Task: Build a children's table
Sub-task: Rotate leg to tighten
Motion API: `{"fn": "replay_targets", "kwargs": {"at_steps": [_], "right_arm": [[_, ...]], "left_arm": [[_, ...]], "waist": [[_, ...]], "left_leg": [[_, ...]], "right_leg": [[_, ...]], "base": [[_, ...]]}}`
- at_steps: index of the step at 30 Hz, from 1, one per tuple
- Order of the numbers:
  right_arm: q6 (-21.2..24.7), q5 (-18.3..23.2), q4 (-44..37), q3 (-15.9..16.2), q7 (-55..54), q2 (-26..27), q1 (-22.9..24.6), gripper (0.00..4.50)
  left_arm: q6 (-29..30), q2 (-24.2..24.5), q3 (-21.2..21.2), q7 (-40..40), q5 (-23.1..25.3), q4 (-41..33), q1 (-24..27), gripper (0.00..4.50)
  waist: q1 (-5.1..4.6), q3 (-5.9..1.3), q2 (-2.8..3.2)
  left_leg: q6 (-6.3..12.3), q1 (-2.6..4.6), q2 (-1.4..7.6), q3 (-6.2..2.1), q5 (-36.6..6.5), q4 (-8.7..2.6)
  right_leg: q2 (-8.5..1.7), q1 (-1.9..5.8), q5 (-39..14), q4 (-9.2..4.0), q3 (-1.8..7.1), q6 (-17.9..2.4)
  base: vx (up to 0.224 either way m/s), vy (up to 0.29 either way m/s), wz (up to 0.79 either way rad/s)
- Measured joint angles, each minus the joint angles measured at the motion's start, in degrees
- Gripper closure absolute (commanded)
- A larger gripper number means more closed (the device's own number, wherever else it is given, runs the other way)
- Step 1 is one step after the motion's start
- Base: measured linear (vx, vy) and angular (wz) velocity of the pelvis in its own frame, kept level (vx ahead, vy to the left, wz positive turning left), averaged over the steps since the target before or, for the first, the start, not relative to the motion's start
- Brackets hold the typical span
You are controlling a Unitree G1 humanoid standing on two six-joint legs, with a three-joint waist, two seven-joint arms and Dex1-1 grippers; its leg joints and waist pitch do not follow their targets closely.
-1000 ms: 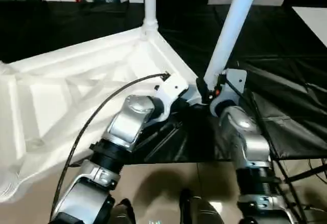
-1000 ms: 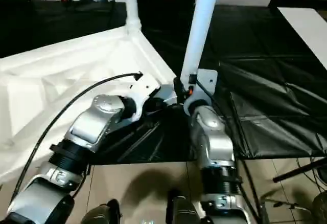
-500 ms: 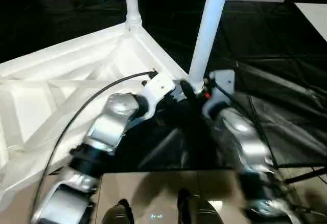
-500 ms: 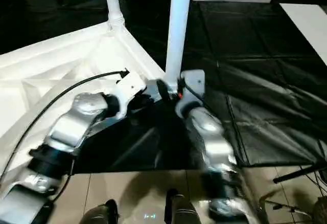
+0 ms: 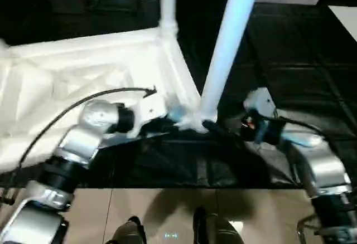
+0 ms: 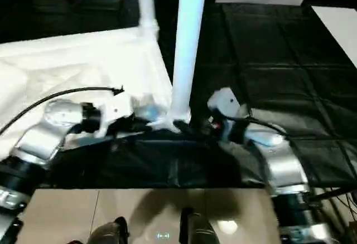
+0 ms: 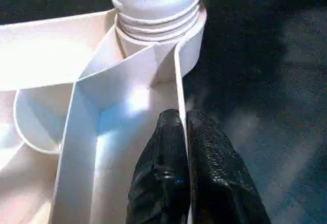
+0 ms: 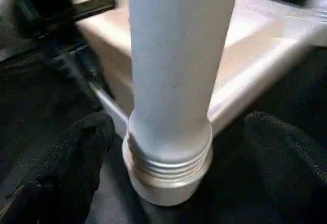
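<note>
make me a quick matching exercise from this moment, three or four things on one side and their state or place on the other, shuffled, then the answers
Things:
1. left gripper
2. right gripper
3. near leg
4. far leg

States or places:
A. stands in the far corner socket of the tabletop
B. fingers wide apart, one on each side of a leg's base
C. fingers pressed together on the thin rim wall of the tabletop
D. stands in the near corner socket, threads showing at its base

Pairs: 1-C, 2-B, 3-D, 4-A
</note>
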Motion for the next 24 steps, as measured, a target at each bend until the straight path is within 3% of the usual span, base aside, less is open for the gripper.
{"fn": "replay_targets", "kwargs": {"at_steps": [4, 10, 11, 13, 24], "right_arm": [[-1.95, 0.47, 0.59, 1.90, 7.26, -3.58, -0.71, 0.05], [-3.51, 0.88, 3.25, 4.44, 13.63, -3.65, -3.01, 0.05], [-3.42, 1.15, 4.02, 4.66, 14.73, -3.62, -3.55, 0.31], [-3.31, 1.69, 4.93, 5.08, 16.38, -3.62, -4.44, 0.31], [-2.13, 3.08, 8.75, 7.36, 22.83, -3.19, -6.89, 1.31]], "left_arm": [[-3.83, 2.15, -1.06, -6.04, -0.83, 1.57, -0.70, 4.50], [-7.05, 2.75, -2.68, -9.84, -0.82, 2.83, -1.87, 4.50], [-7.21, 2.73, -2.77, -10.53, -0.89, 2.83, -1.88, 4.50], [-7.58, 2.73, -2.87, -11.49, -1.17, 3.02, -1.88, 4.50], [-10.21, 2.58, -3.98, -13.63, -1.61, 4.76, -2.65, 4.50]], "waist": [[0.47, -0.03, -0.05], [1.23, -0.05, -0.09], [1.31, -0.07, -0.11], [1.39, -0.07, -0.12], [1.92, -0.09, -0.29]], "left_leg": [[-0.02, -0.02, 0.01, 0.00, -0.02, 0.36], [-0.12, -0.06, 0.00, 0.02, -0.08, 0.55], [-0.10, -0.06, 0.00, 0.03, -0.08, 0.58], [-0.11, -0.07, 0.01, 0.03, -0.08, 0.61], [-0.19, -0.08, 0.02, 0.02, -0.13, 0.93]], "right_leg": [[-0.02, 0.03, 0.19, 0.06, 0.07, -0.31], [-0.07, 0.04, 0.20, 0.12, 0.13, -0.32], [-0.07, 0.04, 0.20, 0.15, 0.14, -0.33], [-0.08, 0.04, 0.20, 0.18, 0.14, -0.32], [-0.15, 0.04, 0.15, 0.53, 0.13, -0.26]], "base": [[0.000, 0.000, 0.00], [0.000, 0.000, 0.00], [0.000, 0.000, 0.00], [0.000, 0.000, 0.00], [0.000, 0.000, 0.00]]}}
